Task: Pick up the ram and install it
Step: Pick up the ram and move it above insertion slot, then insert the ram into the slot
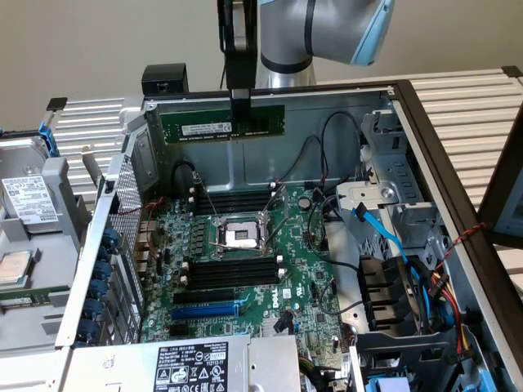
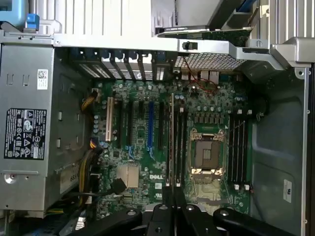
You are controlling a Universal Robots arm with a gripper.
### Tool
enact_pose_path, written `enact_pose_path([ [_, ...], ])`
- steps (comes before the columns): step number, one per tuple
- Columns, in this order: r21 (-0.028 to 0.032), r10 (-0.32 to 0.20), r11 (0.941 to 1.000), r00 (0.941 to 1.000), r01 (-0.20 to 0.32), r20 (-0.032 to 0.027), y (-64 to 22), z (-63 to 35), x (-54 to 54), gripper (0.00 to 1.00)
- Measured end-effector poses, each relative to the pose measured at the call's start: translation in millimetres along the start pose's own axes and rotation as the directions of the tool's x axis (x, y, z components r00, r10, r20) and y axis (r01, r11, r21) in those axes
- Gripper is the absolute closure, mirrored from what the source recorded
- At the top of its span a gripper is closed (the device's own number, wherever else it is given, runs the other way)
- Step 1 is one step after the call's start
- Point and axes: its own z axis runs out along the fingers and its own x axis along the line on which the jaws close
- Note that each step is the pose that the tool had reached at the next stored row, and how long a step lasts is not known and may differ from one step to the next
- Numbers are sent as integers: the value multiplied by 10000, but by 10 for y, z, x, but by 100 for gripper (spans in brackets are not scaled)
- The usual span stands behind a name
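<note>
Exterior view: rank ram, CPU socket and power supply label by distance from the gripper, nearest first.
1. ram: clamped in the jaws of the gripper, held level, up high.
2. CPU socket: mid-case, below the gripper.
3. power supply label: at the exterior view's bottom edge.

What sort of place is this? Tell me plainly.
Probably a computer assembly or repair bench: an open desktop case with its motherboard bared, the pincer holding the ram above it, a loose hard drive beside.
</note>
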Motion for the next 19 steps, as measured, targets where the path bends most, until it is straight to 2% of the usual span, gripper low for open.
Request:
enact_pose_path([
  [1, 0, 0, 10000, 10000, 0, 44, -81, -2, 6, 88],
  [15, -1, 3, 10000, 10000, -3, 46, -82, 0, 5, 88],
  [19, 1, 107, 9999, 9999, -107, 55, -85, 69, 4, 88],
])
